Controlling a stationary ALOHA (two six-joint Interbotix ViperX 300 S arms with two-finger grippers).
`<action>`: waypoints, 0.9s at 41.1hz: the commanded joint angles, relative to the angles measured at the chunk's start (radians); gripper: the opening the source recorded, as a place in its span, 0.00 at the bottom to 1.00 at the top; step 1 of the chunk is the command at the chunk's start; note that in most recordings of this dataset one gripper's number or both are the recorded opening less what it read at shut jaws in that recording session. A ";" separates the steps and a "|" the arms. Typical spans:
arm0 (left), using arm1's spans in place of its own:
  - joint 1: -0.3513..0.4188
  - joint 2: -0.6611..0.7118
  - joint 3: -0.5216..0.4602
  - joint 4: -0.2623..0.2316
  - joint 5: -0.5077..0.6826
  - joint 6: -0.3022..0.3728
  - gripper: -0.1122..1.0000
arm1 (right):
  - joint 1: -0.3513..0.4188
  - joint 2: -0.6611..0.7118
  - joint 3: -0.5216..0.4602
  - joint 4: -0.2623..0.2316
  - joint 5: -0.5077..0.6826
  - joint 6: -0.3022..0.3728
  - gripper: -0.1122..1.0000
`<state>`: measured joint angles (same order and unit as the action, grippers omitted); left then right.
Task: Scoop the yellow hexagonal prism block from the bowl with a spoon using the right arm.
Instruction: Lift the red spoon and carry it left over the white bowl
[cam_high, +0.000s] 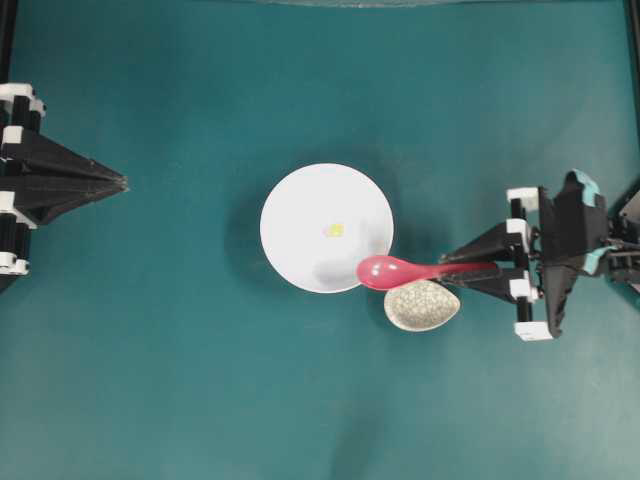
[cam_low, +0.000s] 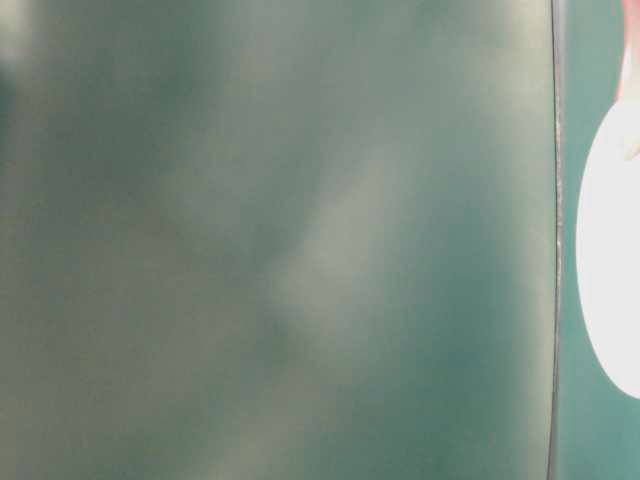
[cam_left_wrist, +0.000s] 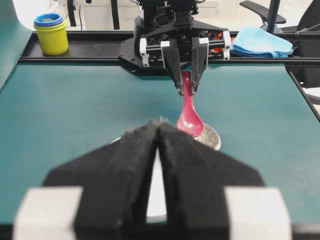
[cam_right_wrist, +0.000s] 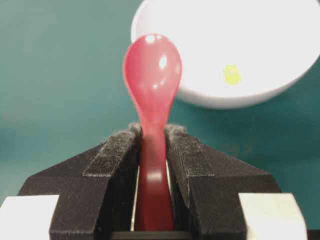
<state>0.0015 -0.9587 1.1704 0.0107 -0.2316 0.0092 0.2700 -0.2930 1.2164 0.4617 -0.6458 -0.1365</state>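
The right fingers (cam_right_wrist: 120, 150) pinched my spoon (cam_right_wrist: 151, 90) by its handle; the left fingers (cam_left_wrist: 135, 150) sat closed. I saw its scoop above the speckled spoon rest (cam_high: 422, 305), beside the bowl (cam_high: 300, 200) holding the yellow block (cam_high: 334, 230).

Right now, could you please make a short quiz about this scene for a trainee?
1. True or false: the right gripper is shut on the spoon.
2. Where is the yellow hexagonal prism block? A) in the spoon's scoop B) inside the bowl C) on the speckled spoon rest
3. Fill in: the left gripper is ____ and holds nothing.

Key: 1 true; 2 B; 3 shut
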 joint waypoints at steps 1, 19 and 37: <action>0.002 0.008 -0.020 0.002 -0.005 0.002 0.16 | -0.034 -0.034 -0.048 -0.003 0.069 -0.021 0.32; 0.002 0.005 -0.023 0.002 -0.018 -0.015 0.16 | -0.195 -0.107 -0.227 -0.003 0.508 -0.067 0.32; 0.002 0.005 -0.021 0.002 -0.011 -0.012 0.16 | -0.353 -0.112 -0.388 -0.025 0.864 -0.067 0.32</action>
<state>0.0031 -0.9618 1.1704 0.0107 -0.2393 -0.0046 -0.0598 -0.3896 0.8790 0.4449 0.1718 -0.2056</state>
